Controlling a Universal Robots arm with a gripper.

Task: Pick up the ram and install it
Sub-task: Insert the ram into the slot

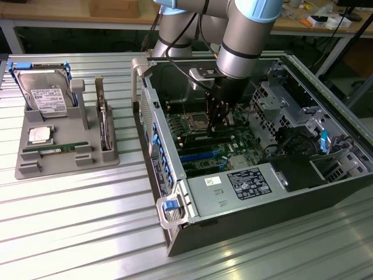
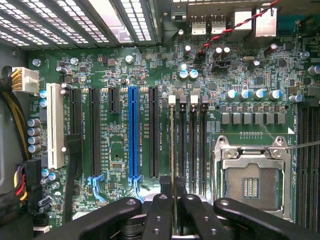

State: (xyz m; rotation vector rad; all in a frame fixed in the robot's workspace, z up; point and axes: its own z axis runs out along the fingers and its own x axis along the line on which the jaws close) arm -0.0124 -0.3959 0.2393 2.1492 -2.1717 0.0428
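1. Black gripper (image 2: 174, 200) is closest, and it is clenched on the long, thin green ram stick (image 2: 173, 150), seen from its thin edge.
2. The ram stands on its edge, right over the first of the long black memory slots (image 2: 192, 145). These sit on the big green main board (image 2: 120, 165) inside the open dark grey computer case (image 1: 245, 233).
3. To do this step well, I think the stick must line up with the slot from end to end, not tipped or turned.
4. The push should go straight down, slow and even, so both ends sink in together.
5. The small white clip (image 2: 172, 99) at the far end should be out of the way first.
6. I cannot tell if the ram's bottom edge touches the slot or hangs just above it.
7. The near end of the slot is hidden behind the gripper's fingers (image 2: 160, 215).
8. The little notch on the ram is too hard to make out.
9. In the exterior view, the gripper (image 1: 218, 125) reaches down beside the square silver processor socket (image 1: 195, 121), and its own body hides the slot below.
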